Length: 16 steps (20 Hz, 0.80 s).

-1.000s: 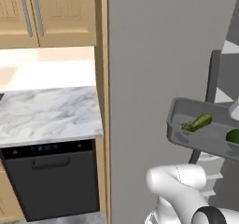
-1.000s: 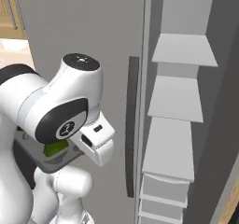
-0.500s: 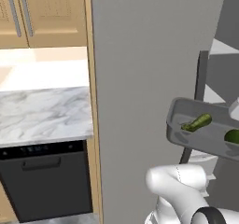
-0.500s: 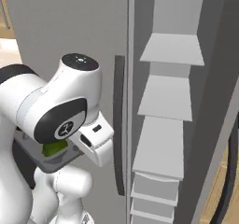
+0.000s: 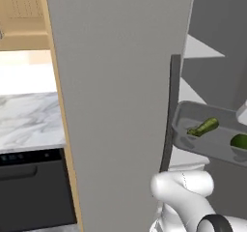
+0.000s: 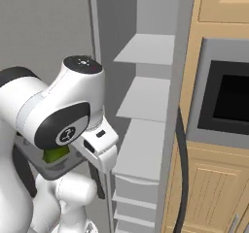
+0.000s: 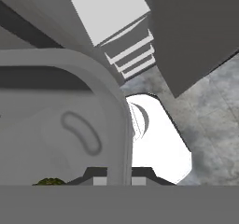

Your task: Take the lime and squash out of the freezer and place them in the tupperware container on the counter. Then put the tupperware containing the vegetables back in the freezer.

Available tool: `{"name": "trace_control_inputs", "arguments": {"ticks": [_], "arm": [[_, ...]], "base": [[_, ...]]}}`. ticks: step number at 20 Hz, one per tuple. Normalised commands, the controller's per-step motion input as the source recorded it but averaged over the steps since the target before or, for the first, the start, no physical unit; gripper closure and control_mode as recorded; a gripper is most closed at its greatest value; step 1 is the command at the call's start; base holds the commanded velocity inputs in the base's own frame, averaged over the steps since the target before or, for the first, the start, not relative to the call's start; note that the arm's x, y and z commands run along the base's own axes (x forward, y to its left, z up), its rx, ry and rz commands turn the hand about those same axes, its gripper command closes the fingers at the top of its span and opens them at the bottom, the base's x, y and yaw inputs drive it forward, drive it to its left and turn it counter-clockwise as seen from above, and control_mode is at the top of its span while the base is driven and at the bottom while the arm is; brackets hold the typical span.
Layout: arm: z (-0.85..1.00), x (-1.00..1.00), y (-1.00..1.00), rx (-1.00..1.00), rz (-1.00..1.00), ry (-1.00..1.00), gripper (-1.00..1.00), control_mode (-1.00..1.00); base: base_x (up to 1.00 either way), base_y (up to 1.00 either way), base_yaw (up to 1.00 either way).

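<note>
My gripper [image 7: 119, 175] is shut on the rim of the tupperware container [image 7: 56, 125] and holds the tray up in the air. In the left base view the tupperware container [image 5: 193, 111] hangs at the right, past the edge of the freezer [image 5: 120, 81] door. The light green squash [image 5: 203, 127] and the dark green lime [image 5: 240, 140] lie inside it. A sliver of the squash [image 7: 49, 182] shows at the bottom of the hand view. In the right base view the freezer [image 6: 146, 96] stands open with pale shelves, and my arm hides most of the tray [image 6: 36, 160].
The door's dark handle [image 5: 172, 110] runs close beside the tray. The marble counter [image 5: 29, 120] and a black dishwasher [image 5: 34, 187] are at the left. A wall oven [image 6: 228, 96] in tan cabinets stands right of the freezer. Freezer drawers [image 7: 128, 50] lie below.
Both base views have swung right, so the counter and the door slide left in the picture and the open shelves come in front. The tray stays held as before.
</note>
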Motion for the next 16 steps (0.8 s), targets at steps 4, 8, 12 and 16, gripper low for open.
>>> {"name": "trace_control_inputs", "arguments": {"ticks": [4,8,12,16], "arm": [[0.00,0.00,0.00,0.00,0.00,0.00,1.00,1.00],[0.00,0.00,0.00,0.00,0.00,0.00,1.00,1.00],[0.00,0.00,0.00,0.00,0.00,0.00,1.00,1.00],[0.00,0.00,0.00,0.00,0.00,0.00,1.00,1.00]], "base": [[0.38,-0.44,0.00],[0.50,-0.14,-0.04],[0.45,-0.13,-0.05],[0.18,-0.14,-0.08]]}}
